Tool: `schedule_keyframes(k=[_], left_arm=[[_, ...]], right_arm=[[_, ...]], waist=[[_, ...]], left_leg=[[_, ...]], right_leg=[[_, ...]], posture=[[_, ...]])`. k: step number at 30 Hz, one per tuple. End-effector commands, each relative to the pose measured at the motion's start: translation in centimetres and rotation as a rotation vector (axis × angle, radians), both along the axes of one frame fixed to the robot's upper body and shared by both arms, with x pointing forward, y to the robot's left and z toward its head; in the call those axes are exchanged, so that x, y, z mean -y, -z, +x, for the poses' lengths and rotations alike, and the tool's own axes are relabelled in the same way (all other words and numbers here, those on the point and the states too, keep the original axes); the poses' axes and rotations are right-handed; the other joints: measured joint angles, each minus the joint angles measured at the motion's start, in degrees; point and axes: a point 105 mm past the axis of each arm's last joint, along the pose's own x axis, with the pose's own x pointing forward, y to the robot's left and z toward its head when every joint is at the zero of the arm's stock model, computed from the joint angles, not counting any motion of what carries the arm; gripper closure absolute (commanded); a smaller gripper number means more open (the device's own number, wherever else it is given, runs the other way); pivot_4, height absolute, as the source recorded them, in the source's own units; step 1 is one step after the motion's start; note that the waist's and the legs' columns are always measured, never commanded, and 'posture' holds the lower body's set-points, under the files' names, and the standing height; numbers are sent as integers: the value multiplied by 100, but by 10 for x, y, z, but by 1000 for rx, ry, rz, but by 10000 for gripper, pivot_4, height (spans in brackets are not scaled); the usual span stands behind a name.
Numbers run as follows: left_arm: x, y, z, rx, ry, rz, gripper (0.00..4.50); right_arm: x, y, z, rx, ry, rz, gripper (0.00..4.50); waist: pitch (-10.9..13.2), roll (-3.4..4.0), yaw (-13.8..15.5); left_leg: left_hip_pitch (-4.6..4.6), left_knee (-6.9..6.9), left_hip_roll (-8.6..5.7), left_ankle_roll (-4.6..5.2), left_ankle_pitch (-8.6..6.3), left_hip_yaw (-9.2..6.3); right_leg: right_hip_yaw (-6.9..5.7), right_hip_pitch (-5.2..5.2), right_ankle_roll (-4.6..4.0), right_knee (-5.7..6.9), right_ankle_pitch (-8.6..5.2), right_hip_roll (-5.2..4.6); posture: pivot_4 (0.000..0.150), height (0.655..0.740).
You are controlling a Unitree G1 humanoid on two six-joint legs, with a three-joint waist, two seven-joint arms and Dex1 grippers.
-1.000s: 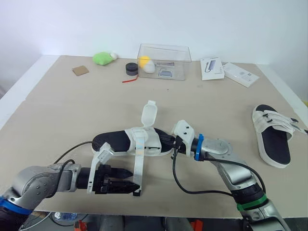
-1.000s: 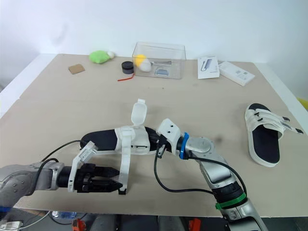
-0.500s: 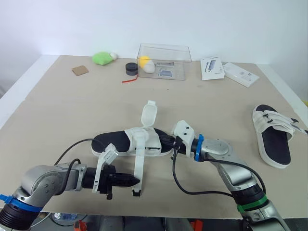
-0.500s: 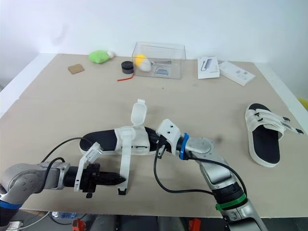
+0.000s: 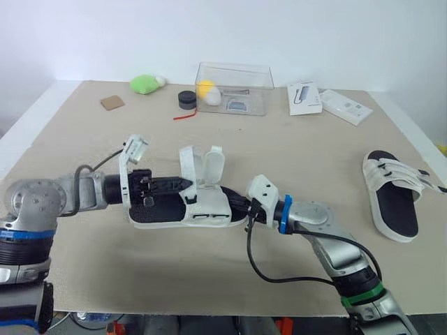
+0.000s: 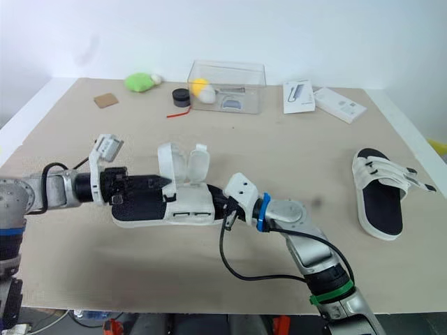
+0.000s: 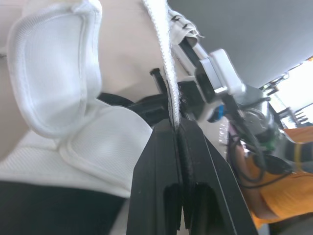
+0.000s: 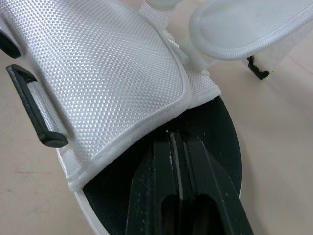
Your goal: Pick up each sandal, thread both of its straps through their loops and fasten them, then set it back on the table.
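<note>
A white sandal with a black footbed (image 5: 157, 211) lies at the table's middle, its two straps standing up unfastened. My left gripper (image 5: 183, 185) reaches in from the left over the footbed, shut on the nearer strap (image 5: 187, 162). In the left wrist view the white strap (image 7: 168, 83) is pinched between the black fingers (image 7: 159, 161). The second strap's flap (image 5: 214, 167) stands just beside it. My right gripper (image 5: 236, 204) is shut at the sandal's right end, and its fingers (image 8: 161, 161) press down on top of the footbed (image 8: 217, 142). A second sandal (image 5: 391, 194) with unfastened straps lies far right.
Along the back stand a clear plastic box (image 5: 234, 89) holding small items, a green soft lump (image 5: 143, 84), a black round tub (image 5: 186, 100), a cardboard square (image 5: 110, 102) and two white packets (image 5: 306, 98) (image 5: 347, 107). A black cable (image 5: 265, 269) loops under my right arm.
My left gripper shut on the strap's end near the table's front edge, then swung it up and over to above the sandal. The right gripper kept its place.
</note>
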Motion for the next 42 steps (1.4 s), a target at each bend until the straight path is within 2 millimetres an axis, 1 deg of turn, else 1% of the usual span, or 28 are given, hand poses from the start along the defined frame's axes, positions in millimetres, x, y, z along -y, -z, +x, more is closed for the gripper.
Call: schedule_keyframes(k=[1,5,9,12,18,22,28,32,38,42], left_arm=[[7,1,5,-18,2,5,44645],[10,4,-1,-57,39,0,44645],[12,11,-7,-105,58,3,44645],[13,9,-12,-132,77,-22,44645],[13,12,-17,-146,85,-8,44645],[12,12,-18,-155,82,-16,44645],[13,21,-22,-153,75,18,44645],[16,28,-19,-144,51,33,44645],[19,36,-26,-146,65,53,44645],[21,32,-23,-139,61,25,44645]], right_arm=[[-1,14,-1,-41,13,-30,45000],[1,13,0,-38,22,-30,45000],[2,13,0,-37,28,-30,45000],[3,13,0,-38,32,-31,45000],[3,12,0,-37,31,-30,45000],[3,12,0,-37,30,-29,45000],[0,14,-1,-40,25,-25,45000],[-1,13,-1,-39,22,-23,45000],[-1,13,-2,-39,21,-24,45000],[-1,13,-1,-39,21,-24,45000]], waist=[[-1,-1,-1],[-1,-2,-6],[-1,-2,-5],[-1,-3,-5],[-1,-2,-5],[-2,-3,-5],[-2,-3,-5],[-2,-4,-4],[-2,-4,-4],[-2,-4,-3]], left_leg=[[0,0,0,1,0,0],[-1,0,0,1,1,-2],[-1,0,0,1,1,-4],[-1,1,0,1,1,-5],[-1,0,0,1,1,-6],[-1,1,0,1,0,-6],[-1,0,0,0,0,-6],[-1,0,0,0,0,-6],[-2,0,0,-2,-1,-6],[-2,-1,0,-2,-1,-7]], right_leg=[[0,0,0,0,0,1],[0,0,1,0,2,2],[0,0,1,0,2,3],[1,1,1,0,3,3],[0,1,1,0,2,3],[0,0,1,0,2,3],[0,0,1,0,2,3],[1,0,1,0,2,3],[0,0,0,-1,0,2],[1,0,0,-1,0,2]], posture=[[1500,7400],[1500,7400],[1500,7400],[1500,7400],[1500,7400],[1500,7400],[1500,7400],[1500,7400],[1500,7400],[1500,7400]])
